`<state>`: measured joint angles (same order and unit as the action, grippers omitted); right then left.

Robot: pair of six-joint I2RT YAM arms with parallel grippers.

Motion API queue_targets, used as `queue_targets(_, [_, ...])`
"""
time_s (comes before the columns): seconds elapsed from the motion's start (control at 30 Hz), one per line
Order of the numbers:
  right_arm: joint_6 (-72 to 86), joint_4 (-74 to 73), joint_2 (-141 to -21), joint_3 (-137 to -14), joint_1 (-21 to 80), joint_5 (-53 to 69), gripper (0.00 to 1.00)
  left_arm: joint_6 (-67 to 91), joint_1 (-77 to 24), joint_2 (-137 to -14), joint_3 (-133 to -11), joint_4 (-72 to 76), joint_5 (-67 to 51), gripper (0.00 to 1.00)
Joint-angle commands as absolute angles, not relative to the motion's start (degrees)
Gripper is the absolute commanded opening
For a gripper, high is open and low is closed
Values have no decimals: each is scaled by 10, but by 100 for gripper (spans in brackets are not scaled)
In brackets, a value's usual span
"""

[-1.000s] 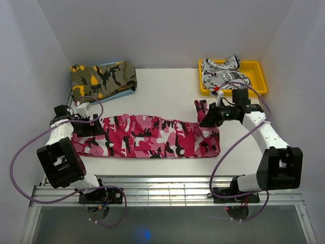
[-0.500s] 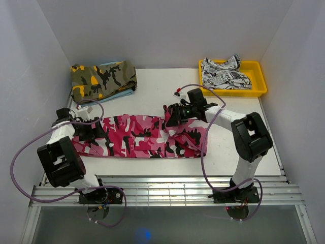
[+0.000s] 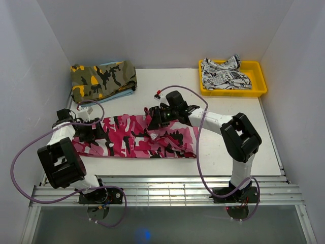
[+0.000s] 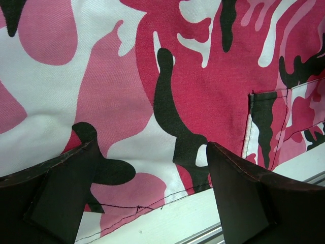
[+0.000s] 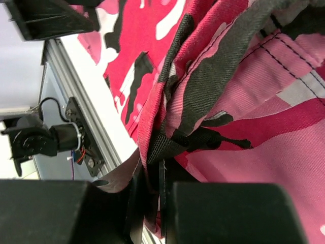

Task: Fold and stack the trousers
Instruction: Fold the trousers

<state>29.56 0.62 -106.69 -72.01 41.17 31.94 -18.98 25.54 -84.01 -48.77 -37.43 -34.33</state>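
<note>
left gripper (image 4: 152,168) spread, low over trousers (image 3: 127,138); right gripper (image 3: 154,118) stretched left, pinching trousers

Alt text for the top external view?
The right end effector pinches one end of the pink, white and black camouflage cloth trousers, folded over their middle; the left end effector sits over the other end. Behind lie an olive-and-orange camouflage garment and a yellow plastic tray holding a white, black-printed garment.

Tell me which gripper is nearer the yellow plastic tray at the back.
Right. The right gripper, shut on the pink camouflage trousers, is mid-table, left of the yellow plastic tray. The left gripper hangs open over the trousers' far left end, farther away.
</note>
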Motion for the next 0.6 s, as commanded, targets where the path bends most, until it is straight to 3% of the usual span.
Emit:
queue_targets(0.0, [327,25,-1108,-758,428,296,8,-190,257,-833,-493,-371,-361,98])
queue_targets(0.2, [336,38,-1162,-797,446,301,8,-190,257,-832,-493,-372,-362,98])
queue_targets(0.4, [343,55,-1157,-795,468,337,56,-194,257,-821,-494,-374,-380,98])
queue_targets(0.53, [279,17,-1099,-773,469,344,92,-198,257,-788,-513,-390,-468,98])
queue_targets(0.57, [259,3,-1071,-768,465,345,92,-199,257,-780,-520,-397,-485,98])
